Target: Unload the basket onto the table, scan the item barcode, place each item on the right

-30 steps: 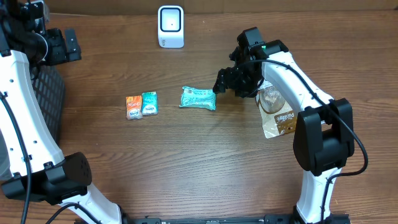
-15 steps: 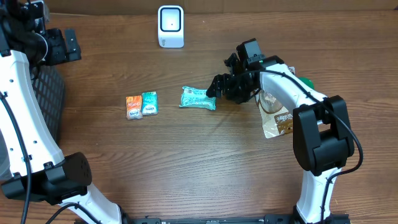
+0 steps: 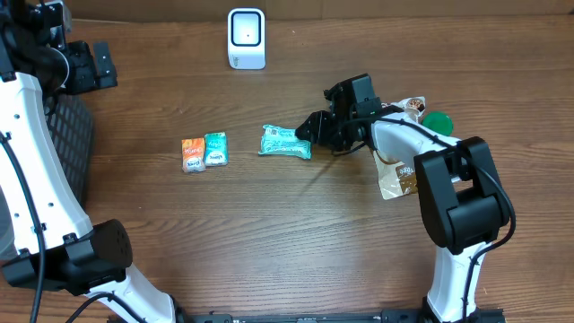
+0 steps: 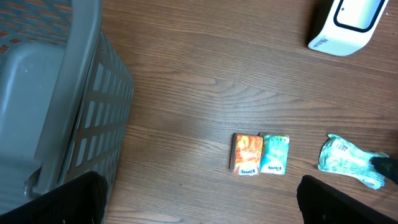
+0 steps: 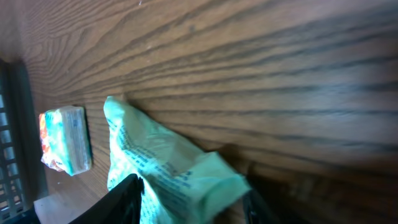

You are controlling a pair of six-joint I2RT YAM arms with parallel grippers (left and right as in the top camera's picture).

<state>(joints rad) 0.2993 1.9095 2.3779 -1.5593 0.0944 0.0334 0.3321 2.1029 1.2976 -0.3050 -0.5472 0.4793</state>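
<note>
The item, a crinkled green packet (image 3: 285, 142), lies on the wooden table near the middle. In the right wrist view the green packet (image 5: 168, 168) fills the gap between the fingers, printed side up. My right gripper (image 3: 307, 132) is low at the packet's right end, its jaws still closing on both sides (image 5: 189, 202). The white scanner (image 3: 246, 38) stands at the back centre, well away from the packet. My left gripper (image 4: 199, 205) hangs high over the table's left side, open and empty, with the packet (image 4: 348, 160) far to its right.
An orange pack (image 3: 193, 153) and a teal pack (image 3: 215, 148) lie side by side left of the packet. A brown bag (image 3: 399, 175) and a green round thing (image 3: 438, 122) sit under the right arm. A grey basket (image 4: 56, 93) stands at the left edge.
My right gripper has dropped and slid left onto the packet's right end, and its jaws have narrowed round it. The left arm has not moved.
</note>
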